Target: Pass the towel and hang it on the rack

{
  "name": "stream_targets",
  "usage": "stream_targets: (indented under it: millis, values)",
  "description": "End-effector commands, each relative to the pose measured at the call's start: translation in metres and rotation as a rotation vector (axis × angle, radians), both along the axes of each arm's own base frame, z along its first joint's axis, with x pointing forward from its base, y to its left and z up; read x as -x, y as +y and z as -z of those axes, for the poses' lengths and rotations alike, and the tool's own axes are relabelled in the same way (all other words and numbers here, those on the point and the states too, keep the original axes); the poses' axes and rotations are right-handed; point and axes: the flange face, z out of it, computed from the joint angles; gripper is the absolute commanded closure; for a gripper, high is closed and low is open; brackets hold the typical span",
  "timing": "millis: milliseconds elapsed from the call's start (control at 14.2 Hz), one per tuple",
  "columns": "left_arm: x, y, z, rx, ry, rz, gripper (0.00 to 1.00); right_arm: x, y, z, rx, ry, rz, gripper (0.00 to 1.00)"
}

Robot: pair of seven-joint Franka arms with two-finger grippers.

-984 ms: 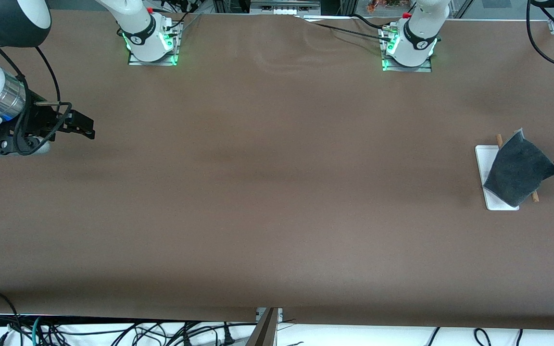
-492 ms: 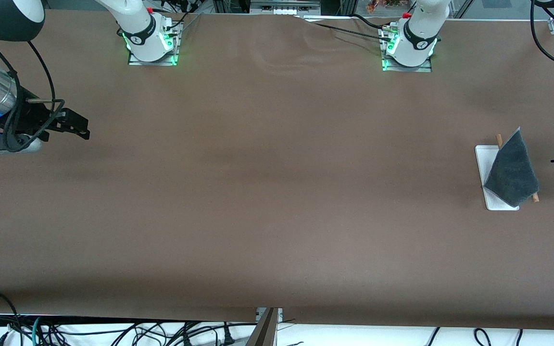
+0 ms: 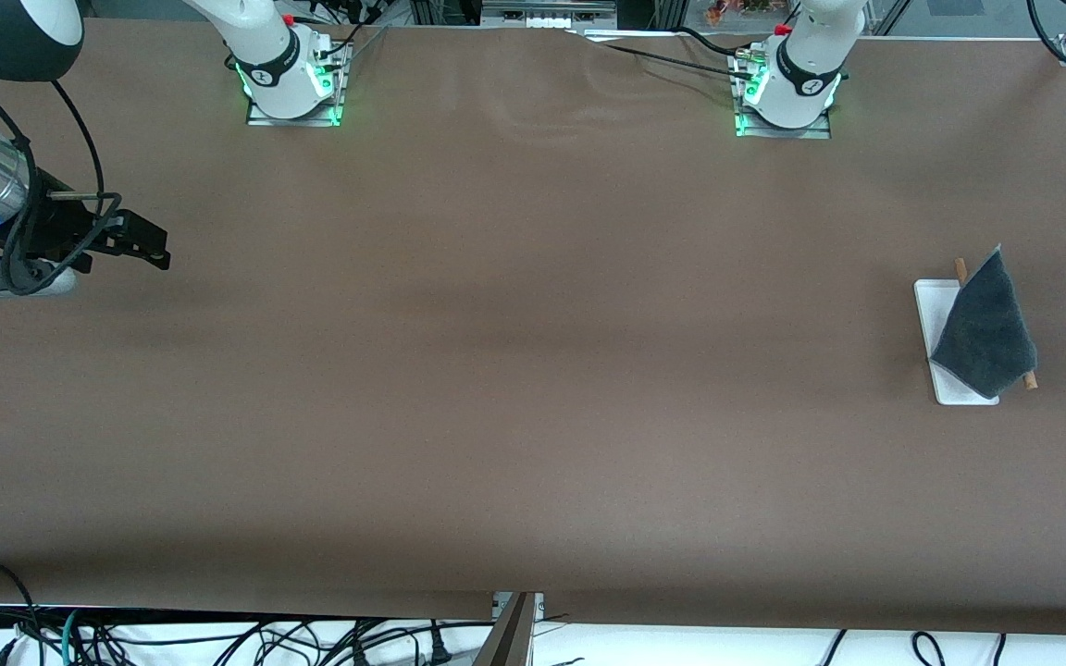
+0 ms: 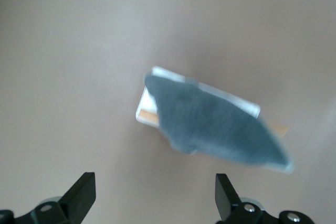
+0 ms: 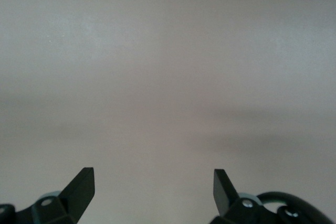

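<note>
One towel (image 3: 986,328) drapes one rack (image 3: 933,314); both grippers' fingers (image 4: 80,196) (image 5: 79,188) gape wide, empty.

Brown table (image 3: 533,370); rack (image 3: 933,305) base at left arm's end

Towel (image 3: 986,326): dark grey, plain, fuzzy.
Rack (image 3: 933,310): white base, brown wooden rod ends.
Table (image 3: 514,370): brown, plain.
Left gripper (image 4: 155,195): black fingers.
Right gripper (image 5: 153,190): black fingers.
Arm bases (image 3: 291,79): white, green lights, red tops.
Cables (image 3: 80,190): black.
</note>
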Motion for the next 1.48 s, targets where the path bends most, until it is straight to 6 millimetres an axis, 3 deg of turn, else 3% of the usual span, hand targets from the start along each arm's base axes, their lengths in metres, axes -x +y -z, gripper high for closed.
stream_targets:
  millis: [0,211,352,422,492,633,984,1125,1406]
  values:
    - [-0.003,-0.056,-0.027,0.035,0.026,-0.092,0.00,0.001,-0.004,-0.002,0.016,0.009,0.004,0.00]
    - [-0.004,-0.125,-0.064,0.037,0.042,-0.195,0.00,0.000,-0.005,-0.001,0.016,0.012,0.005,0.00]
    - [-0.001,-0.187,-0.091,-0.014,0.035,-0.260,0.00,0.000,-0.005,-0.002,0.016,0.008,0.005,0.00]
    - [0.002,-0.206,-0.099,-0.043,0.030,-0.320,0.00,0.000,-0.005,-0.002,0.016,0.007,0.005,0.00]
    - [0.010,-0.230,-0.111,-0.083,0.016,-0.386,0.00,0.000,-0.005,-0.003,0.016,0.006,0.005,0.00]
    - [0.030,-0.262,-0.117,-0.140,0.022,-0.498,0.00,0.000,-0.005,-0.003,0.016,0.006,0.005,0.00]
    - [0.065,-0.286,-0.127,-0.160,-0.019,-0.977,0.00,0.000,-0.005,-0.003,0.016,0.006,0.005,0.00]
    - [0.073,-0.289,-0.124,-0.112,-0.086,-1.020,0.00,0.000,-0.005,-0.003,0.016,0.006,0.005,0.00]
    - [0.078,-0.288,-0.117,-0.042,-0.042,-1.053,0.00,0.000,-0.005,-0.003,0.014,0.008,0.005,0.00]
